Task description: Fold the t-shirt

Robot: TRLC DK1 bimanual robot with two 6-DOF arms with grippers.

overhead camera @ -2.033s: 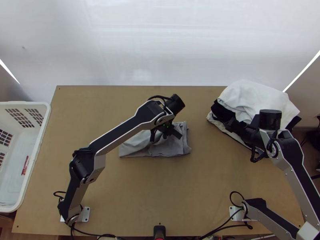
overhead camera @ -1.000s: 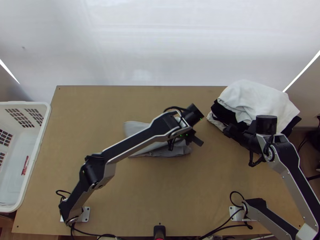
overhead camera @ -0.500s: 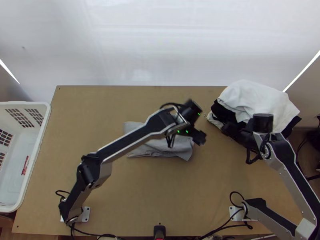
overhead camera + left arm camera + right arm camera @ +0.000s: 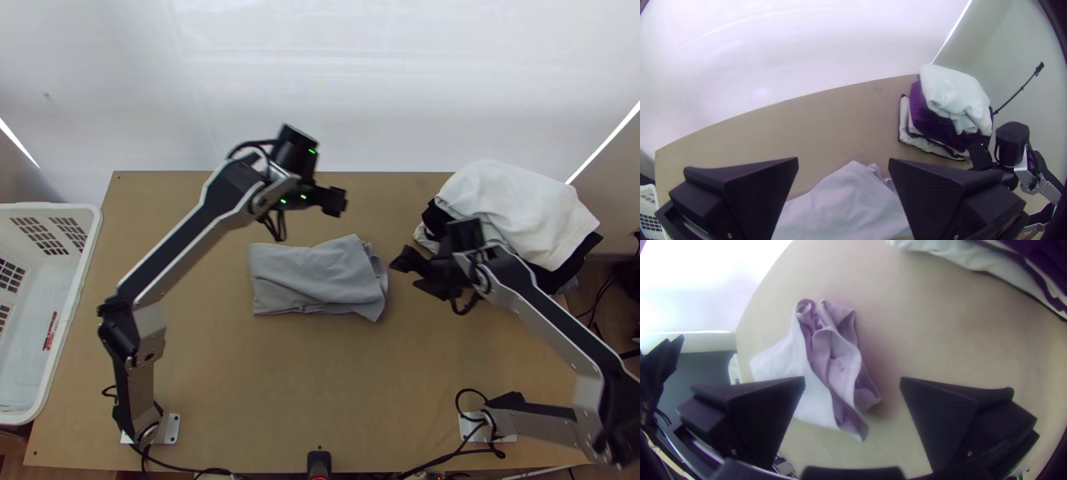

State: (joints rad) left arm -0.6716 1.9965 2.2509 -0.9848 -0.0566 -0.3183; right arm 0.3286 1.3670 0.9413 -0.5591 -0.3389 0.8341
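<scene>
Bright glare off the pale backdrop, motion-blurred arms overhead, fisheye bending, darkened wrist-view corners

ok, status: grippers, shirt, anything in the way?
Left gripper, right gripper open, empty. Grey t-shirt folded mid-table, end by right gripper loose. Clothes pile stands apart from shirt.

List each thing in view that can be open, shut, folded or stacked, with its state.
T-shirt: folded into a bundle, layers gaping at its right end.
Left gripper: open, empty.
Right gripper: open, empty.
Clothes pile: stacked, white piece on top.
Basket: upright, open-topped.
</scene>
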